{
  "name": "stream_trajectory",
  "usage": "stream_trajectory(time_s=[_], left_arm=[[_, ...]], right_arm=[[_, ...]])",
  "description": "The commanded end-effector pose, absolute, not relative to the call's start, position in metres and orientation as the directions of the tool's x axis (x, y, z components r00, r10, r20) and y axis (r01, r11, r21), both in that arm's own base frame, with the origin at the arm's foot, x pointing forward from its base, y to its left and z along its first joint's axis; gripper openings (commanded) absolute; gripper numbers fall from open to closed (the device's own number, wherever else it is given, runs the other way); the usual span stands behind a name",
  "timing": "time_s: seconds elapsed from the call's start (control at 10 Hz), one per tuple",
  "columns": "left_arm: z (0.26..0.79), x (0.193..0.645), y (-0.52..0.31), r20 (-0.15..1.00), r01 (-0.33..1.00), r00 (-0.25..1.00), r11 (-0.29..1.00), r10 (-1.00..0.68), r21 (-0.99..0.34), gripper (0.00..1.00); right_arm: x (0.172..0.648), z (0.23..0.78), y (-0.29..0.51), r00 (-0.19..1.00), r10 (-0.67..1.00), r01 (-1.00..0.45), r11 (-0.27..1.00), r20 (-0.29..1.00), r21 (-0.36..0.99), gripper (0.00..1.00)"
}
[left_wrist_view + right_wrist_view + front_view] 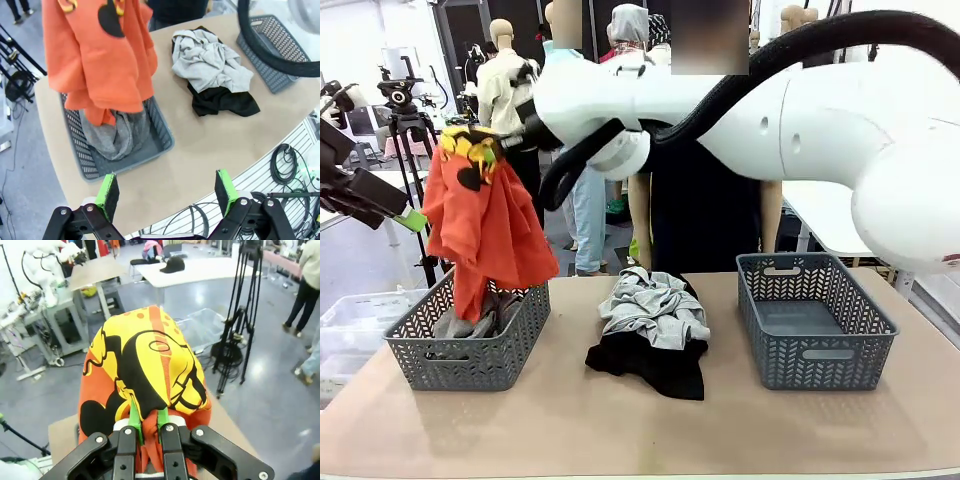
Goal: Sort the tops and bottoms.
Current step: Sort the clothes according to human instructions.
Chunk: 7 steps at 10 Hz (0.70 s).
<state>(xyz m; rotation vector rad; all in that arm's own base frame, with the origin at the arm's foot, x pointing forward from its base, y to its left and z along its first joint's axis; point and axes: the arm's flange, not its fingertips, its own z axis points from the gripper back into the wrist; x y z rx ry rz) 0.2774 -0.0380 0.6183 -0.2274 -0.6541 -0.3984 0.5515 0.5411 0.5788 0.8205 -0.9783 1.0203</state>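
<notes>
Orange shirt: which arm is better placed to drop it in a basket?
Right. The right gripper is shut on the orange shirt, which hangs over the left basket. The left gripper is open and empty, off to the side.

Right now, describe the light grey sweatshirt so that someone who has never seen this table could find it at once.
On the tan table, look between the left grey basket and the right grey basket. A crumpled pile lies there: the light grey sweatshirt is its top layer, resting on a black garment, the only pale cloth outside the baskets.
</notes>
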Motion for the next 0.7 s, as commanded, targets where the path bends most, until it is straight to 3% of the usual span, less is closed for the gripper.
stream_trajectory(time_s=[0.0, 0.2, 0.4, 0.6], left_arm=[[0.620, 0.279, -0.038, 0.630, 0.427, 0.722, 0.900, -0.285, -0.082, 1.00], [0.620, 0.279, -0.038, 0.630, 0.427, 0.722, 0.900, -0.285, -0.082, 1.00], [0.620, 0.279, -0.038, 0.630, 0.427, 0.722, 0.900, -0.285, -0.082, 1.00], [0.620, 0.279, -0.038, 0.630, 0.427, 0.722, 0.900, -0.285, -0.082, 1.00]], right_arm=[[0.559, 0.524, 0.530, 0.290, 0.193, -0.934, 0.271, 0.937, 0.233, 0.00], [0.560, 0.486, 0.529, 0.336, 0.168, -0.926, 0.242, 0.927, 0.291, 0.00], [0.557, 0.446, 0.530, 0.448, 0.273, -0.892, 0.193, 0.851, 0.408, 0.00], [0.555, 0.410, 0.538, 0.477, 0.325, -0.877, 0.121, 0.817, 0.464, 0.00]])
